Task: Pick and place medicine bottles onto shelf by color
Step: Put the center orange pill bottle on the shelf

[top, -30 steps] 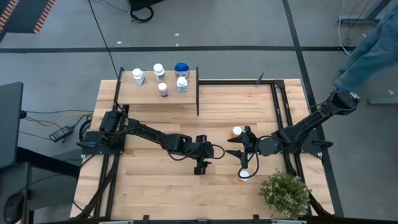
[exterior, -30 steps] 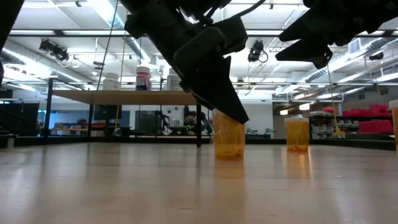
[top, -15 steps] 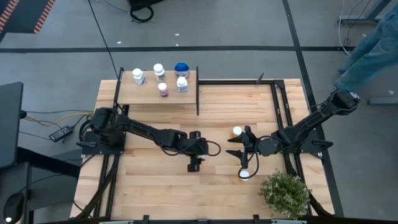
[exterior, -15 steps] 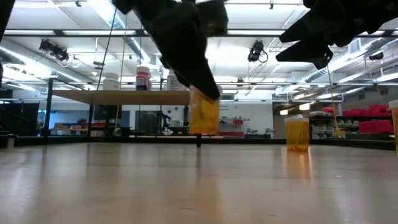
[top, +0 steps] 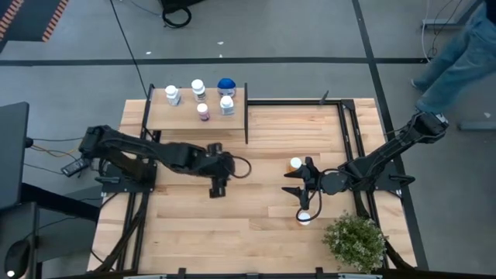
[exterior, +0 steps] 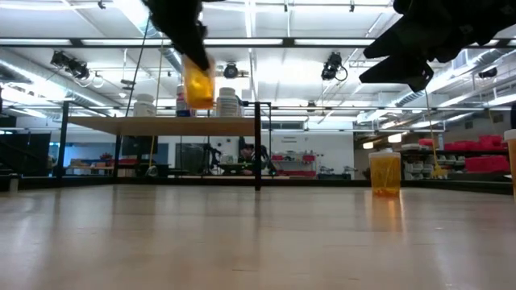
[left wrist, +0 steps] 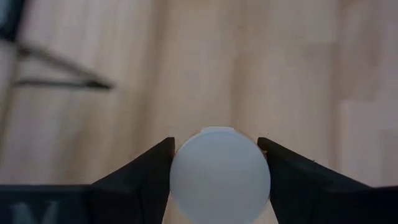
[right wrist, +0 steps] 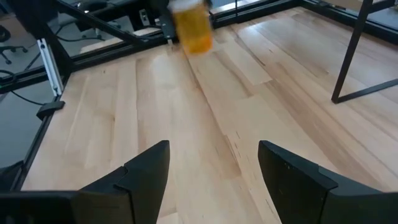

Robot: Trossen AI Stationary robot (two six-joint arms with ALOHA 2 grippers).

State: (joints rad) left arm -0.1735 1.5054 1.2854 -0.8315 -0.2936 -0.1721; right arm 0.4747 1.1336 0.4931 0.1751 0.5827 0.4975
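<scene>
Shelf (top: pixel 174 118): front strip bare, five bottles (top: pixel 203 111) spread over the back and middle | Table (top: pixel 232 232): centre open | Right side: two bottles (top: pixel 295 163), plant (top: pixel 355 240), right gripper (top: pixel 303 191)

Overhead looks down; low looks level across table (exterior: pixel 258 242); wrist cams close.

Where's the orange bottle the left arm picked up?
The orange bottle is clamped in the left gripper, lifted off the table left of centre, just in front of the shelf.
</scene>
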